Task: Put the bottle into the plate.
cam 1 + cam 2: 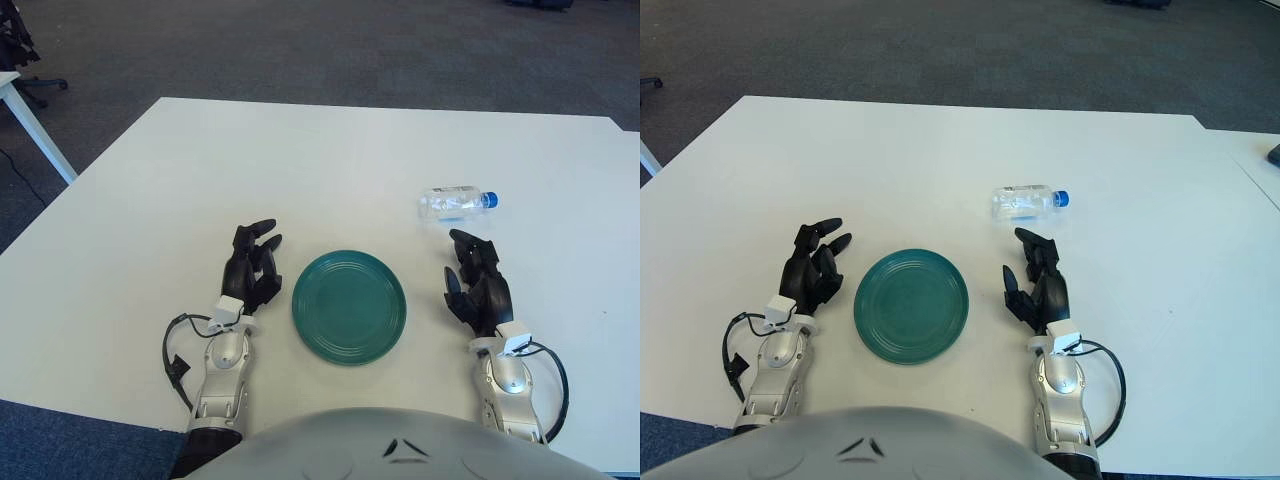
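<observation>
Nothing is done yet. The bottle (457, 202) lies on its side on the surface (300, 160), far right of the green plate (349, 306). My right hand (478, 285) is near it, fingers loose and empty. My left hand (252, 268) waits left of the plate, also empty.

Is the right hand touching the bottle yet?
Apart. The left eye view shows bare white table between the right hand and the bottle lying on its side beyond the fingertips.

1. The bottle (456, 203) lies on its side; it is clear with a blue cap, and no print on it can be read.
2. The green plate (349, 306) carries no writing, only ring grooves.
</observation>
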